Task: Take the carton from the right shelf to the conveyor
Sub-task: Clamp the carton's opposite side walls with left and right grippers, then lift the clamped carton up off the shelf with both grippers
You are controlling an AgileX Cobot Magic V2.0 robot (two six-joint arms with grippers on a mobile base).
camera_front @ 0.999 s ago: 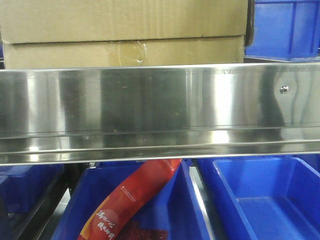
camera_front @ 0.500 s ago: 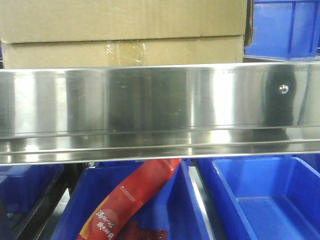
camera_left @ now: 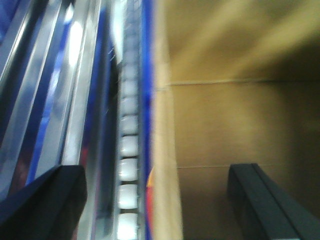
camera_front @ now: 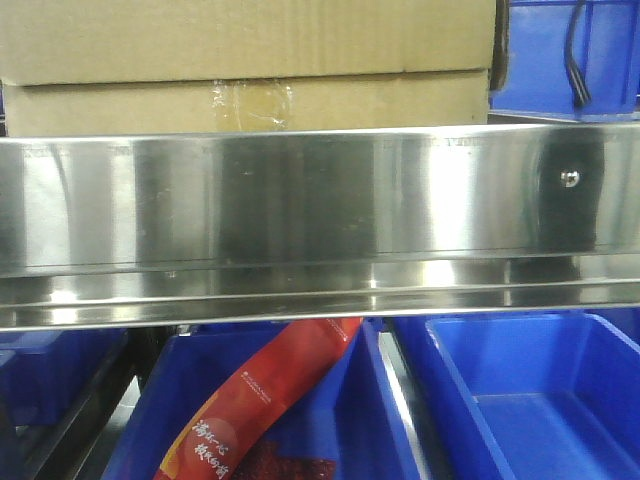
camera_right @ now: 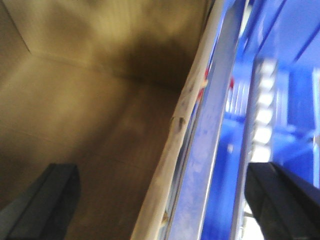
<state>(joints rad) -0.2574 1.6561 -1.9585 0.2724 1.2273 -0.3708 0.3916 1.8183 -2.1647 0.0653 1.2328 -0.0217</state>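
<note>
- The shelf (camera_front: 320, 200) spans the middle of the front view, its shiny steel rail running edge to edge.
- The carton (camera_front: 250, 60) sits on the shelf at the upper left of the frame, not yet lifted. The conveyor is out of view.
- Blue bins (camera_front: 520, 420) stand below the rail, with another at the upper right, so room beside the carton looks tight.
- The left gripper (camera_left: 160, 172) is spread wide and holds nothing. A carton edge runs between its fingers.
- The right gripper (camera_right: 162, 172) is likewise wide and empty, straddling a carton edge.
- I judge the step to be reaching in for the grasp. Next, both arms must press the carton's sides evenly and raise it clear of the rail.
- White rollers (camera_left: 127, 150) line the shelf bed beside the carton, so it may slide easily.
- A red packet (camera_front: 260, 400) lies in the lower-left bin.
</note>
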